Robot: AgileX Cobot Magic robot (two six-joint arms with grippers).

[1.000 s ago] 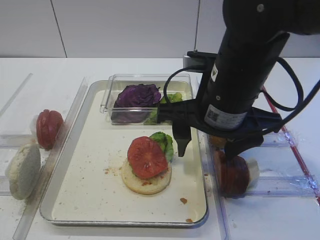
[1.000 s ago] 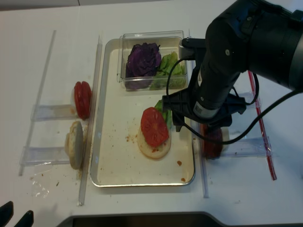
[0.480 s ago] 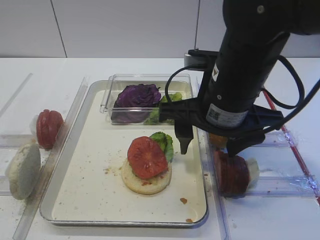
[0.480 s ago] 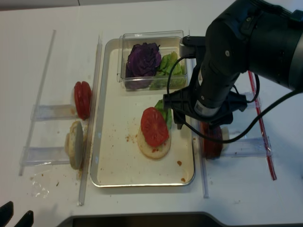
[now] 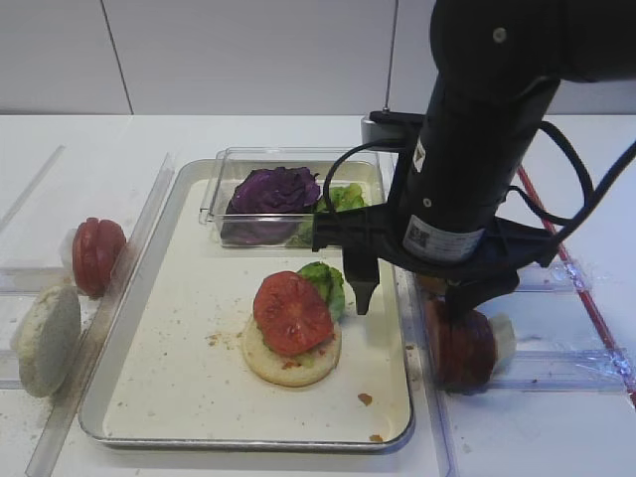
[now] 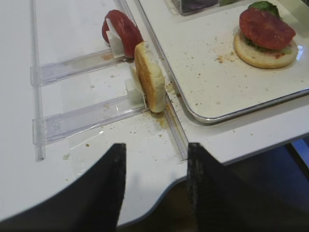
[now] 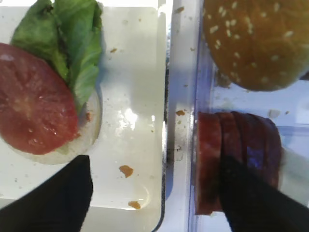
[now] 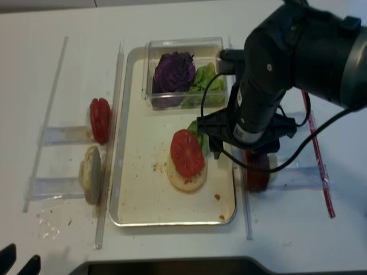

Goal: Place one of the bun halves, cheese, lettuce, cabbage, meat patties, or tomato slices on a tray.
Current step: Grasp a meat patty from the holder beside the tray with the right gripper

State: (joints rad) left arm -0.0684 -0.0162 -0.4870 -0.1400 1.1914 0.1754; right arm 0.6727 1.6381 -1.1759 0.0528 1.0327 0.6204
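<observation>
Right gripper (image 5: 409,298) shifted slightly left, seemingly; jaws remain spread.

white table (image 5: 248,134), clear plastic box (image 5: 224,189), clear acrylic racks (image 6: 77,118)

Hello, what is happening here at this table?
A two-armed robot is building a burger. On the tray a bun half already carries lettuce and a tomato slice. The right tool, open and empty, hangs over the tray's edge, above the meat patties standing in a rack.
</observation>
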